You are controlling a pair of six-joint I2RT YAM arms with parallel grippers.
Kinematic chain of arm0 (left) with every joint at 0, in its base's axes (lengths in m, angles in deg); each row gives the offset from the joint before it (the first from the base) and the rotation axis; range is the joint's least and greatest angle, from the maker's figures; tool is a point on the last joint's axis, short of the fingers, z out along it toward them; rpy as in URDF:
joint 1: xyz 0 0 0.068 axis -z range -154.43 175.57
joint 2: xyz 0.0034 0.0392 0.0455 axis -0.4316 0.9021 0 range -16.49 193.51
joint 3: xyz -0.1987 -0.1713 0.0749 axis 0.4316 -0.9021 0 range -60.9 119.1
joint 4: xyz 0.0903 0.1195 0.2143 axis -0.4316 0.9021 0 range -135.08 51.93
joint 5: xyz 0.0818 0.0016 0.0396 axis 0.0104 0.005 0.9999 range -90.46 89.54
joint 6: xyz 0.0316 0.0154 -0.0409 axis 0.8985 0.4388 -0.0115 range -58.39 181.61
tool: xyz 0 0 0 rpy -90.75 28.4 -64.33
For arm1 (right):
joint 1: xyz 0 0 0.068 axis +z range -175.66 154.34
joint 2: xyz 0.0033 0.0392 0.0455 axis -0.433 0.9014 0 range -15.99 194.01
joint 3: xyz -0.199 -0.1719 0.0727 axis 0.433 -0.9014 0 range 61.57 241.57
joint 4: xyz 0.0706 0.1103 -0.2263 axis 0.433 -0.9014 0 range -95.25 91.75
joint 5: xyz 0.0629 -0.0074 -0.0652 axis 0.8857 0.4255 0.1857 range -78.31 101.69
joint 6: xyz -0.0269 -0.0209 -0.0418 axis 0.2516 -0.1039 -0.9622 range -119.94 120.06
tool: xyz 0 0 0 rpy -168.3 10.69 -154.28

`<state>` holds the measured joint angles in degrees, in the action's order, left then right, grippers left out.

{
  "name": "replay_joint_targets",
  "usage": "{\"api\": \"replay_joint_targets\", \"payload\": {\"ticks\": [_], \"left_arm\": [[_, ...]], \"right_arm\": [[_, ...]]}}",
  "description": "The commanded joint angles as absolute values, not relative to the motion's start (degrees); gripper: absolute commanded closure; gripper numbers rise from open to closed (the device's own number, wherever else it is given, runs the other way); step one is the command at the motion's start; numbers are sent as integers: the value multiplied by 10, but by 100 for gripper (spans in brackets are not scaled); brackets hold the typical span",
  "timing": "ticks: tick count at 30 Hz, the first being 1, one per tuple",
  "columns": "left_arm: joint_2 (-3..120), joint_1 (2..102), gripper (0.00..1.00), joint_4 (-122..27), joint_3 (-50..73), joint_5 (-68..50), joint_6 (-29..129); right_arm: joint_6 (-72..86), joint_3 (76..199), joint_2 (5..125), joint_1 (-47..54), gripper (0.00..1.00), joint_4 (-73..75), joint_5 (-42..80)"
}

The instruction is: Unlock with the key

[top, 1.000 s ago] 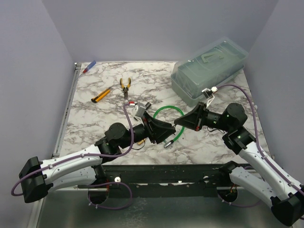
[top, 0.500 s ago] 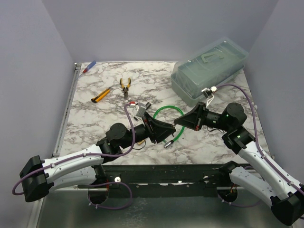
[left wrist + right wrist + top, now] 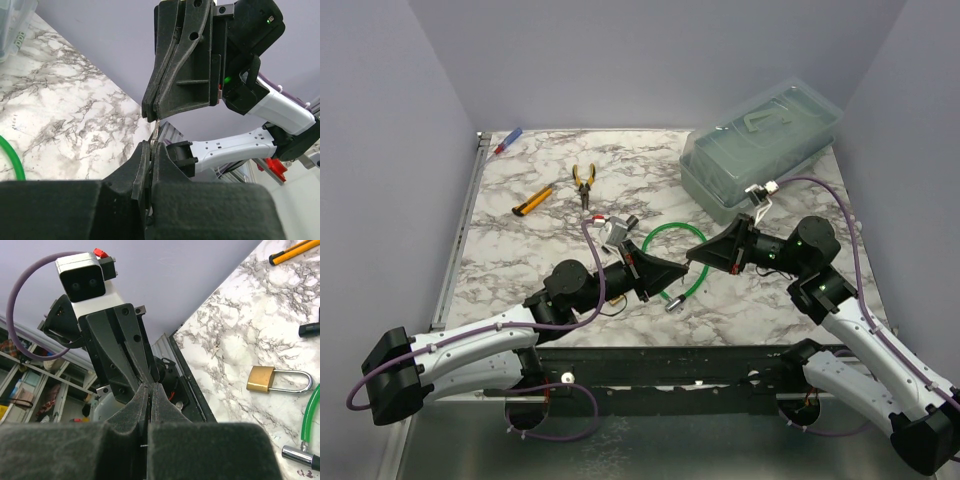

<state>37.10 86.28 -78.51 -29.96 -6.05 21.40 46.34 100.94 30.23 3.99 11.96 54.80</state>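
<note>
Tiny key (image 3: 156,132) still between left gripper (image 3: 680,278) and right gripper (image 3: 691,256)

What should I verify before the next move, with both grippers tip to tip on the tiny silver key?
1. Tiny flat silver key bridges both tips: ok.
2. Left gripper shut on the key: ok.
3. Right gripper shut on the key: ok.
4. How deep each grip sits on the key: cannot tell, as it is mostly hidden.
5. Small brass padlock lies flat on the white marble table, clear of both grippers: ok.
6. Keyhole direction: cannot tell.
</note>
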Motion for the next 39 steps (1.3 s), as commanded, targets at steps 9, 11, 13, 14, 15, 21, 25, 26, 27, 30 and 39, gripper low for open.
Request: {"api": "replay_joint_targets", "payload": {"ticks": [9, 11, 13, 14, 15, 21, 25, 26, 27, 30, 39], "left_arm": [[334, 855, 100, -735, -310, -17, 211], [315, 853, 100, -699, -314, -9, 211], [295, 853, 100, -658, -315, 10, 209], [284, 852, 100, -635, -315, 20, 208], [274, 852, 100, -612, -315, 29, 206], [227, 851, 100, -481, -307, 74, 185], [222, 851, 100, -374, -286, 99, 158], [222, 851, 100, -349, -282, 104, 150], [223, 851, 100, -327, -277, 106, 142], [229, 851, 100, -270, -263, 112, 122], [246, 850, 100, -186, -238, 113, 102]], "right_arm": [[418, 1045, 283, 43, 44, 21, 442], [418, 1056, 278, 42, 35, -29, 393], [426, 1065, 275, 43, 27, -71, 338], [431, 1068, 274, 43, 24, -92, 311], [435, 1071, 275, 43, 23, -109, 291], [471, 1094, 309, 43, 15, -246, 177], [553, 1124, 373, 43, 10, -371, 91], [578, 1130, 393, 43, 10, -410, 80], [597, 1134, 411, 43, 9, -425, 80], [631, 1117, 451, 44, 10, -428, 101], [772, 1085, 487, 73, 8, -442, 52]]}}
